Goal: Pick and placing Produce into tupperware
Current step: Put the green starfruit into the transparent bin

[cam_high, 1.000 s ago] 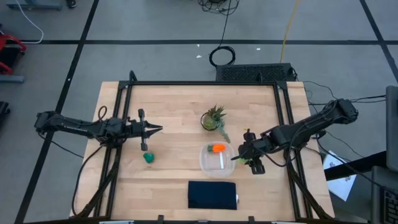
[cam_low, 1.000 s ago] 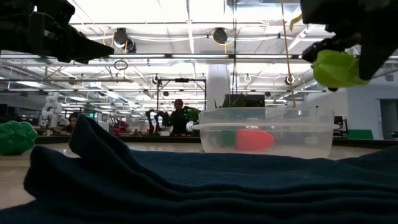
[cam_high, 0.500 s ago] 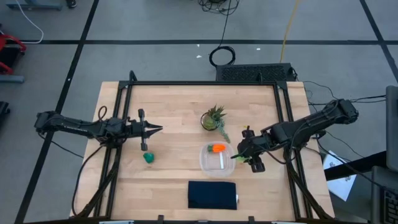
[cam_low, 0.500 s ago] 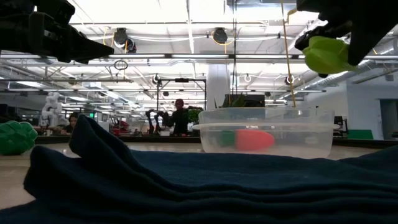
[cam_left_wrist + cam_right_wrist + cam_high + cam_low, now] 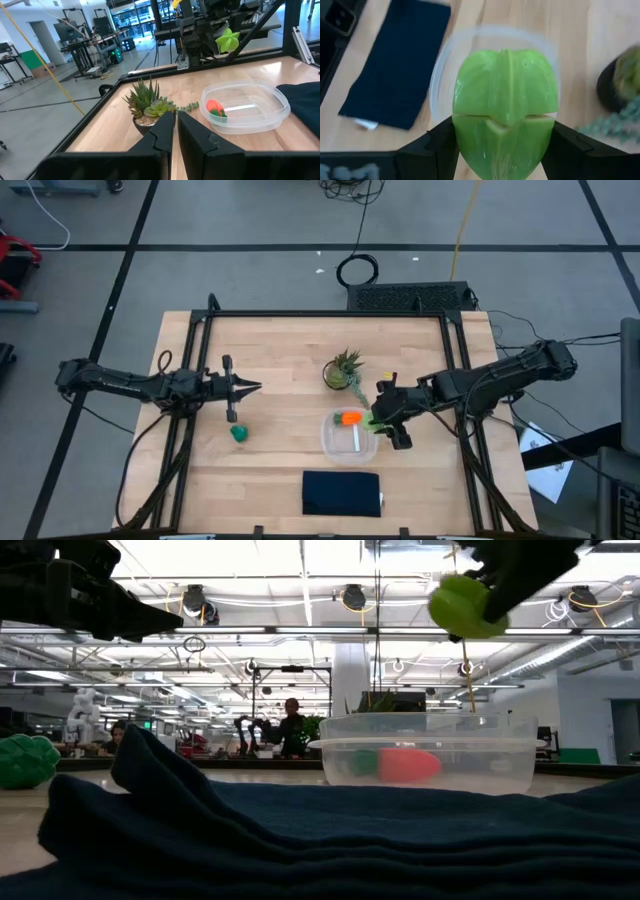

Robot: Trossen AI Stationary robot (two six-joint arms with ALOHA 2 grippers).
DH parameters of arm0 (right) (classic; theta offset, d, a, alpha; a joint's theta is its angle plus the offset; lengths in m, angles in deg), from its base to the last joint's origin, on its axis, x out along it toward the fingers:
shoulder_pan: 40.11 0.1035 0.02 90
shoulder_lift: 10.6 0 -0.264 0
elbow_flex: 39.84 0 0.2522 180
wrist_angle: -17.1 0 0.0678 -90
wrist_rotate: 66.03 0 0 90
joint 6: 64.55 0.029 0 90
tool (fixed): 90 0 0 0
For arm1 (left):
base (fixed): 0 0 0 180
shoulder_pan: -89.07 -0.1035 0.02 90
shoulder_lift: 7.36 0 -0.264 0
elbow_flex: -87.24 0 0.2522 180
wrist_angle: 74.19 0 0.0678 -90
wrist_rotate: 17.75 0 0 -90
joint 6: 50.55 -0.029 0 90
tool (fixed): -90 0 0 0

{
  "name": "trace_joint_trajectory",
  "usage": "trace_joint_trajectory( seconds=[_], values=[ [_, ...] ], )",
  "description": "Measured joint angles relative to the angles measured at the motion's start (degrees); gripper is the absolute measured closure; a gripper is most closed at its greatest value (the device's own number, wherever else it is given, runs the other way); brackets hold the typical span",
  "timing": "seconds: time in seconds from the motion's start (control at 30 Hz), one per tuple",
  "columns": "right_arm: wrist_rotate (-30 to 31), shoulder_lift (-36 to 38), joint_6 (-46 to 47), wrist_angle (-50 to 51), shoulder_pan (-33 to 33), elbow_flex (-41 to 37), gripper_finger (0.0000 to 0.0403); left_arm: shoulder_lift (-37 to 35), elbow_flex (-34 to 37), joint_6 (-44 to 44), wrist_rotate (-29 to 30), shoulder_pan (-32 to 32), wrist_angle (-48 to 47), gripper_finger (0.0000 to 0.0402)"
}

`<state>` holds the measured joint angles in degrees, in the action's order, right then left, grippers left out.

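The right gripper (image 5: 378, 420) is pinching a lime-green ridged toy food piece (image 5: 504, 110) in the air, just over the near rim of the clear rounded-square plastic tupperware (image 5: 349, 435). Below it, the small orange toy carrot (image 5: 349, 418) is lying inside the tupperware, with open floor beside it. The toy is covering the fingertips in the right wrist view. The spiky potted plant (image 5: 344, 370) is standing just beyond. Well apart, the left gripper (image 5: 250, 388), pressed together, is hovering near the dark green toy piece (image 5: 239, 434).

lime-green piece (image 5: 504, 100), orange carrot (image 5: 349, 418), clear tupperware (image 5: 330, 441), navy cloth (image 5: 341, 492)
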<state>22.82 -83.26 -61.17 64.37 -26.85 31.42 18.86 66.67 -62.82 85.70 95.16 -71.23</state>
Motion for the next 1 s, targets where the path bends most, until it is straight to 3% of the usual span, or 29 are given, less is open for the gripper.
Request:
trace_joint_trajectory(
  seconds=[0.37,1.0],
  values=[
    [-0.03,-5.13,-3.67,-7.41,-2.89,0.0,0.0191,0.02,0.0,0.0,0.02,0.0,0.0,0.0371],
    [-3.71,-16.72,-0.68,-13.32,-0.47,0.0,0.0191,0.0,0.0,0.09,0.02,0.0,0.03,0.0371]
  ],
)
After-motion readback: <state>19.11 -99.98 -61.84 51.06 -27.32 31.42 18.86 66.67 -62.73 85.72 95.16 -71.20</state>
